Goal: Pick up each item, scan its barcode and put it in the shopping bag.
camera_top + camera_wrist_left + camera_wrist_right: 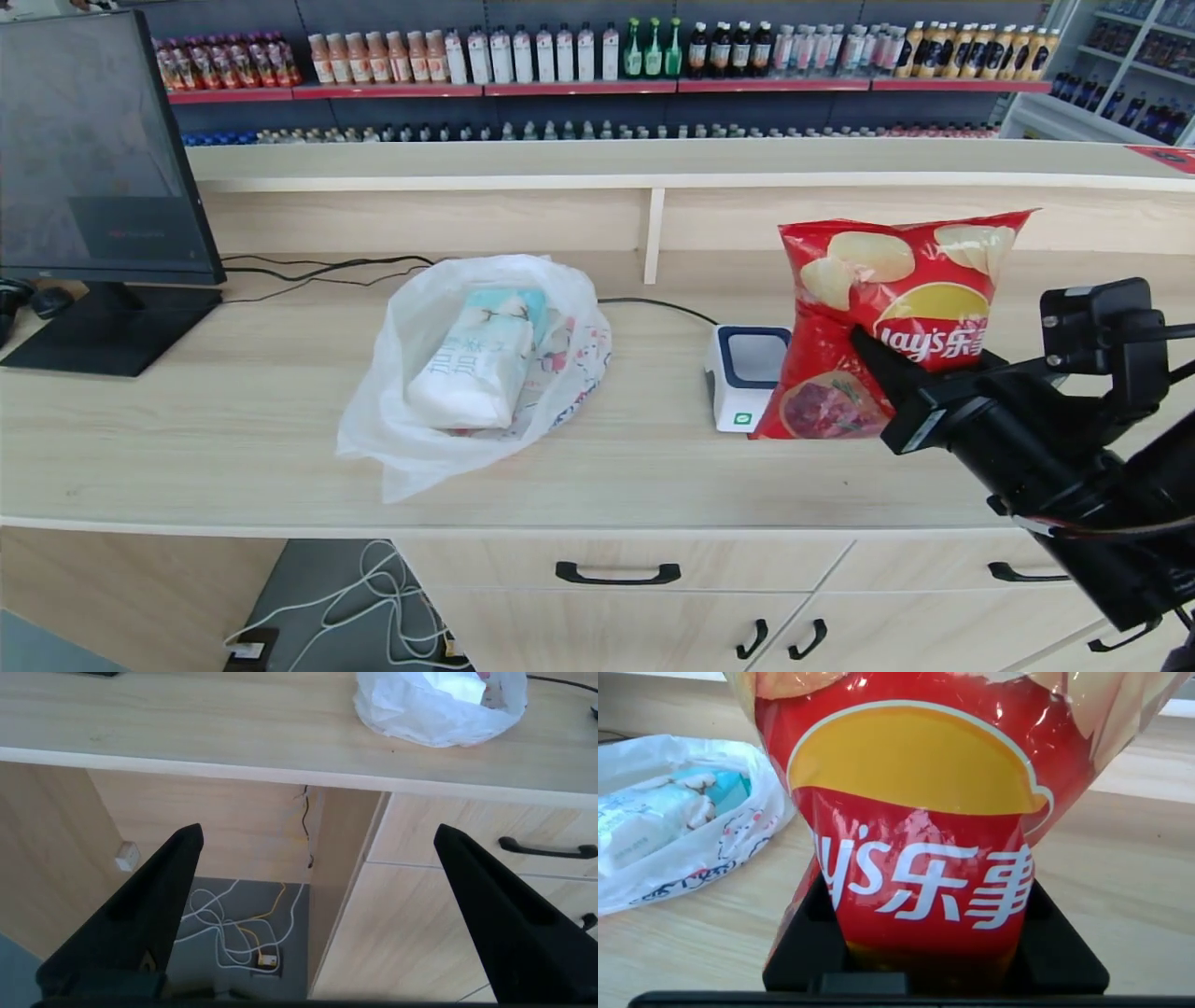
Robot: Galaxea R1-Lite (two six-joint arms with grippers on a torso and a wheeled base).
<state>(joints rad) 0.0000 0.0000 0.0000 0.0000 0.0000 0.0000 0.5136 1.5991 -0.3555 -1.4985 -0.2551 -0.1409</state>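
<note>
The right gripper (pixel 882 369) pinched a red chip bag (pixel 896 308) with white lettering, at three o'clock of the scanner (pixel 742 378). The left gripper (pixel 318 905) stood spread wide

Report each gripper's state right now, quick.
Left gripper: open, holding nothing.
Right gripper: shut on the chip bag, which stands upright beside the scanner.

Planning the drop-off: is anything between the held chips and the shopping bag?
Yes: the barcode scanner sits on the counter between the chips bag, held in the right tool, and the shopping bag.
</note>
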